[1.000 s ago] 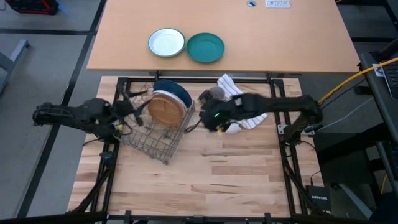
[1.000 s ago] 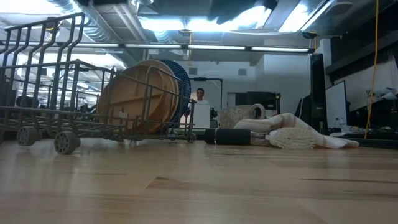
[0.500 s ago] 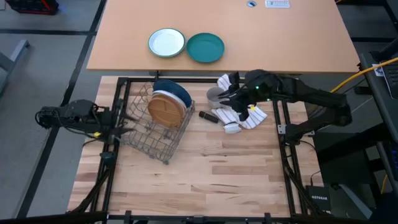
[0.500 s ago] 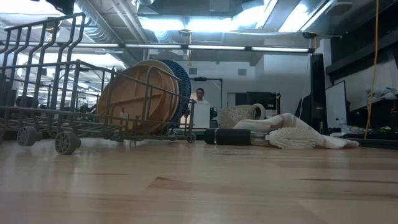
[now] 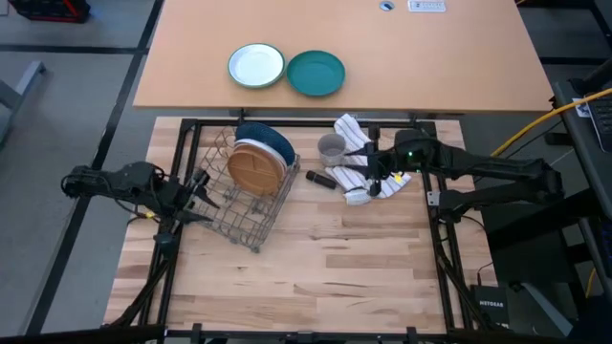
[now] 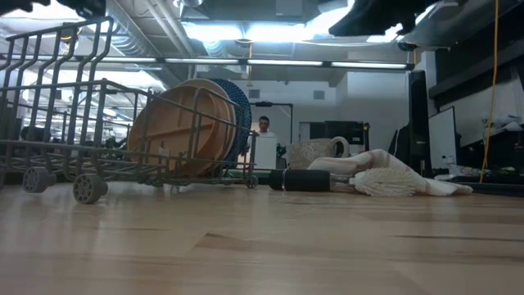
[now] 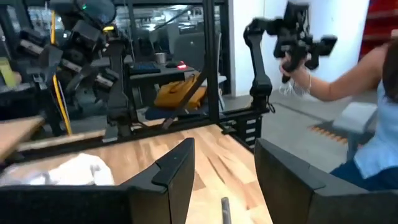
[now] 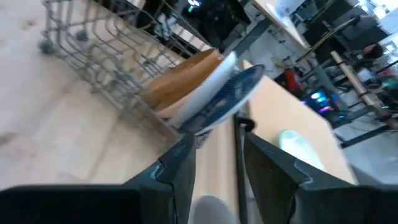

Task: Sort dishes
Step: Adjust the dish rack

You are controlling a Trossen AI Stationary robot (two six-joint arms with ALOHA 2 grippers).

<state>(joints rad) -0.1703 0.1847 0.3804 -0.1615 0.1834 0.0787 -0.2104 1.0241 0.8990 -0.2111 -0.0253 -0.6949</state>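
A wire dish rack [image 5: 234, 205] stands on the wooden table. Three plates stand on edge in it, leaning together: the brown wooden one [image 5: 253, 167] [image 6: 180, 127], the white one [image 8: 205, 81] behind it, and the dark blue dotted one [image 5: 271, 141] [image 8: 235, 93] at the far side. My left gripper [image 5: 196, 186] [image 7: 224, 180] hovers open over the rack's left edge. My right gripper [image 5: 368, 170] [image 8: 217, 162] is open above the striped towel, to the right of the rack.
A grey mug [image 5: 331, 147], a striped towel [image 5: 356, 194] and a dark cylinder [image 5: 320, 179] lie right of the rack. A white green-rimmed plate [image 5: 256, 66] and a teal plate [image 5: 316, 74] sit on the far tan table. A person [image 7: 367, 81] stands beyond the table.
My right gripper has drawn away from the rack's right side, toward the table's right edge, and now hangs over the towel. My left gripper has moved toward the table's near side. The plates and rack have stayed put.
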